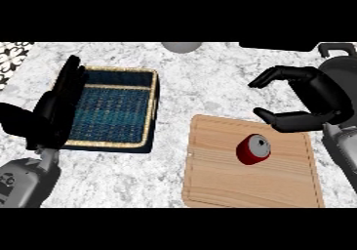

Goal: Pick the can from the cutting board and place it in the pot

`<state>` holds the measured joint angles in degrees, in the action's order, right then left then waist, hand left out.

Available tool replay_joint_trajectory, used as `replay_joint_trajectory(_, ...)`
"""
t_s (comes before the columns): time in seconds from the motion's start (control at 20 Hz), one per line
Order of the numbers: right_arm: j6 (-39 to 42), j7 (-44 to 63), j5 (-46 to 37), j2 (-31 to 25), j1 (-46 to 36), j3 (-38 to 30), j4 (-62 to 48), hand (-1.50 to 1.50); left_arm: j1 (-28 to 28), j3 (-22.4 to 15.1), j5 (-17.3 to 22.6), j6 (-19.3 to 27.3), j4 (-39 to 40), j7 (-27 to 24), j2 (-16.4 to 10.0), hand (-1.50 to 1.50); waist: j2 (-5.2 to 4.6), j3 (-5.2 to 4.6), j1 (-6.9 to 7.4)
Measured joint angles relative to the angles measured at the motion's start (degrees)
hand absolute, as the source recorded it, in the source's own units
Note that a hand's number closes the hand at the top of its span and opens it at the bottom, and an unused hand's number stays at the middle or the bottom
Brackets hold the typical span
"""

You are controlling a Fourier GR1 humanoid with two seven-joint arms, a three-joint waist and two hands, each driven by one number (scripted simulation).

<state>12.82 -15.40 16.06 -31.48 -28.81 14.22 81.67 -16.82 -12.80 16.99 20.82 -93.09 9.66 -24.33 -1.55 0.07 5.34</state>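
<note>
I see the red can (253, 149) near the middle of the cutting board (225, 188), my right hand (314, 97) at its 1 o'clock, fingers and thumb curved apart around nothing, pot (353, 68) beyond, my left hand (55, 110) at 9 o'clock, fingers straight, over the blue basket (116, 112).

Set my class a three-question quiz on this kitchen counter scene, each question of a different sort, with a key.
1. True or false: the right hand is curled round the can.
2. Where does the can lie? A) in a sink B) on the cutting board C) on a plate
3. Fill in: the left hand, open with fingers up, shows at the left edge of the blue ____.
Key: 1 false; 2 B; 3 basket.
</note>
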Motion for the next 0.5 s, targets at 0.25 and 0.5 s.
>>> replay_joint_trajectory(0.25,8.6,-17.4,-2.7,0.4,-2.0,-0.4,-13.6,-1.50,0.2,2.1,0.7,0.1,1.5,-0.3,-0.1,0.00,-0.20,0.17,-0.55)
replay_joint_trajectory(0.5,14.4,-25.4,-6.4,-2.1,-8.7,-0.2,-23.7,-1.50,1.5,3.4,0.9,-0.3,2.4,-1.2,0.2,0.00,0.31,0.10,-1.57)
